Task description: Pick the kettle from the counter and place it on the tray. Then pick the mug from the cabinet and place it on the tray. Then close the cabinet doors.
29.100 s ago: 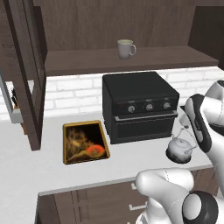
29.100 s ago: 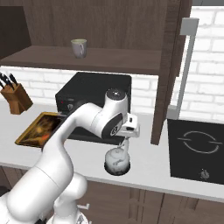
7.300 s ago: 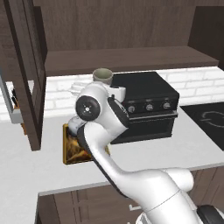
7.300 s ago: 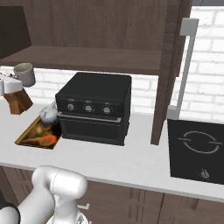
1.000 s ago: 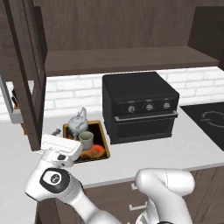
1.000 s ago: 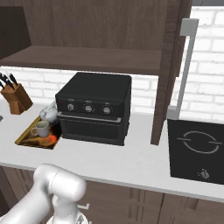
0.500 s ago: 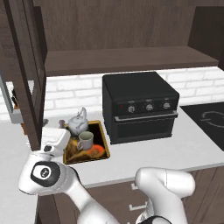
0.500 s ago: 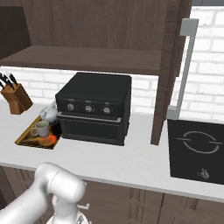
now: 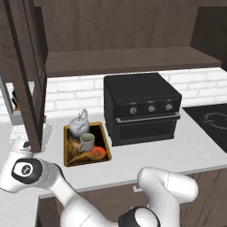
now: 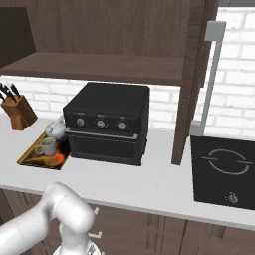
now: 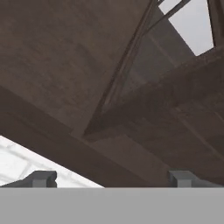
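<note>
Two stiff doors left to shut — jaws spread wide, empty — push flat on panel, not bar

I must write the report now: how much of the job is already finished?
Done: the kettle and the mug stand on the tray. In hand: the open, empty tool faces the cabinet's dark wood. Left: both cabinet doors are open.

**Kitchen background**

A white brick wall is seen behind the worktop. A black countertop oven is placed against it, and a black induction hob is set to its right. A wooden knife block is seen at the far left.
</note>
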Tool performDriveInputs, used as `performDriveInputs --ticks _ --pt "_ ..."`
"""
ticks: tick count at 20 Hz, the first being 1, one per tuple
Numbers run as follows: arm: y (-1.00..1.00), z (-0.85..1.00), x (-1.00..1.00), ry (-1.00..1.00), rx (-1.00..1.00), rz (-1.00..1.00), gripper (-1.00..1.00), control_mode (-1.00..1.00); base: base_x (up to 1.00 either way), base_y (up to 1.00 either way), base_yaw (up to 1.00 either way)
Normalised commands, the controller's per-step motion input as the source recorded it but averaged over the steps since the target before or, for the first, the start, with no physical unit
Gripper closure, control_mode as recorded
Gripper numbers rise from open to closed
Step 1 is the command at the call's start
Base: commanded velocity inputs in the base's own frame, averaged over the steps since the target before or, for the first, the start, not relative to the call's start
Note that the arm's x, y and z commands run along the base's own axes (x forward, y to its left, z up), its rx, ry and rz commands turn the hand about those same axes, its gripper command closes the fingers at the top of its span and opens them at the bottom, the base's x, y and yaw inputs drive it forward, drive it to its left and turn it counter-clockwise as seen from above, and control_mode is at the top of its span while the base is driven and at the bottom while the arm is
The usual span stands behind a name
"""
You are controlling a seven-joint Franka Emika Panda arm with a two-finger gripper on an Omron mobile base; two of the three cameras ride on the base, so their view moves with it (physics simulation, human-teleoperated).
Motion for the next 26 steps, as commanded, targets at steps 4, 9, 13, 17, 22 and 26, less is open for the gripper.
performDriveInputs --ticks 4,9,13,17,22,26 --pt "0.68 0.01 0.13 0.0 -0.04 -0.06 -1.0 -1.0 0.0 0.0 0.0" --pt "0.54 0.03 0.06 0.0 -0.05 -0.06 -1.0 -1.0 0.0 0.0 0.0" --pt "0.43 0.12 0.02 0.0 -0.04 -0.07 -1.0 -1.0 0.0 0.0 0.0" --pt "0.19 0.31 -0.01 0.0 -0.05 -0.12 -1.0 -1.0 0.0 0.0 0.0" --pt "-0.05 0.4 -0.1 0.0 -0.03 -0.15 -1.0 -1.0 0.0 0.0 0.0" --pt "-0.26 0.26 -0.33 0.0 0.0 -0.19 -1.0 -1.0 0.0 0.0 0.0"
